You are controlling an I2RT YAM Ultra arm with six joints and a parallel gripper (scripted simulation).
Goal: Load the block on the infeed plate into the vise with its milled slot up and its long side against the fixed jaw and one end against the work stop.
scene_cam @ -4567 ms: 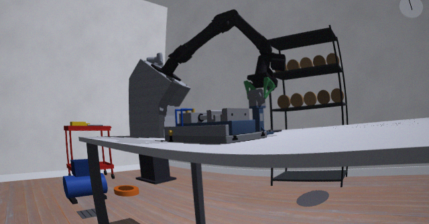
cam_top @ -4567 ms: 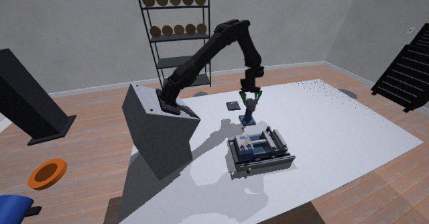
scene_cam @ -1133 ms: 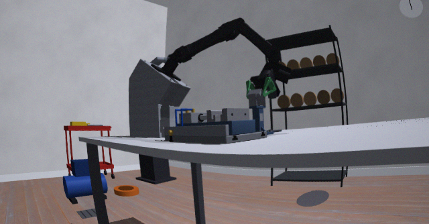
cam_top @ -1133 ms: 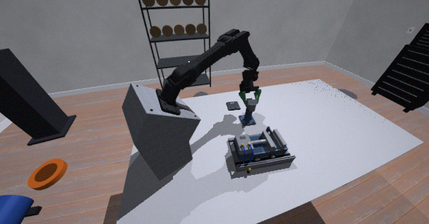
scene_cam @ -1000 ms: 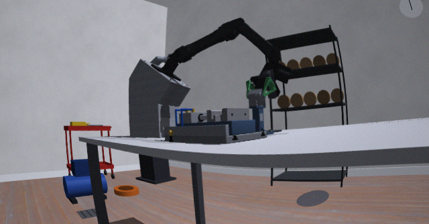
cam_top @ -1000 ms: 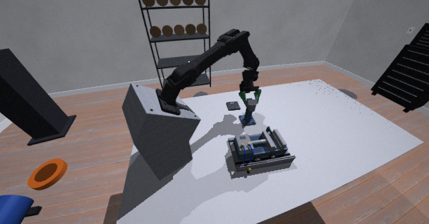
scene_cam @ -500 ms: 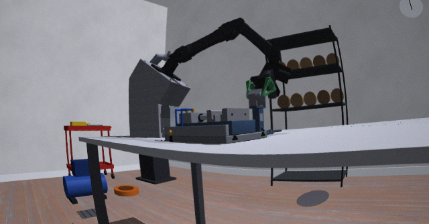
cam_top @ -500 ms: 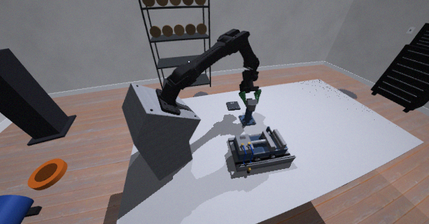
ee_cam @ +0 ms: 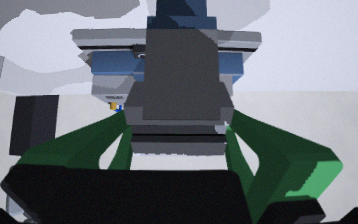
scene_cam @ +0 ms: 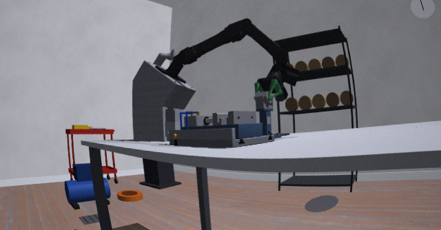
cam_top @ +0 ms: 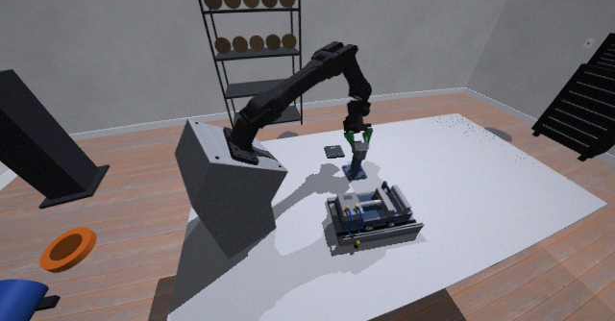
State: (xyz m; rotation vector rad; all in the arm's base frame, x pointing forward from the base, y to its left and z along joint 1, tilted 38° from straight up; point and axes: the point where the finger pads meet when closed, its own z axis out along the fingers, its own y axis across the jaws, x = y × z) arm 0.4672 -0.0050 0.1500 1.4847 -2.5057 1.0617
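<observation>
The grey part (cam_top: pixel 360 148) (ee_cam: pixel 179 148) sits at the top of the blue stand (cam_top: pixel 355 171) (scene_cam: pixel 266 120). A dark line crosses it in the wrist view. Its border with the V-block is hard to tell. My gripper (cam_top: pixel 360 143) (scene_cam: pixel 267 93) (ee_cam: pixel 178 112) is shut on the part, with a green finger at each side. The vise stands nearer the camera in the top view, open, with nothing seen between the moving jaw (cam_top: pixel 384 202) and the fixed jaw (cam_top: pixel 402 200) (scene_cam: pixel 243 117). The work stop is not clear.
The dark infeed plate (cam_top: pixel 333 152) lies bare behind the stand. The vise's cylinder block (cam_top: pixel 345 202) carries blue hoses and yellow fittings. A grey rail (cam_top: pixel 384 234) runs along the vise's front. The arm's grey pedestal (cam_top: pixel 235 206) stands left of the vise.
</observation>
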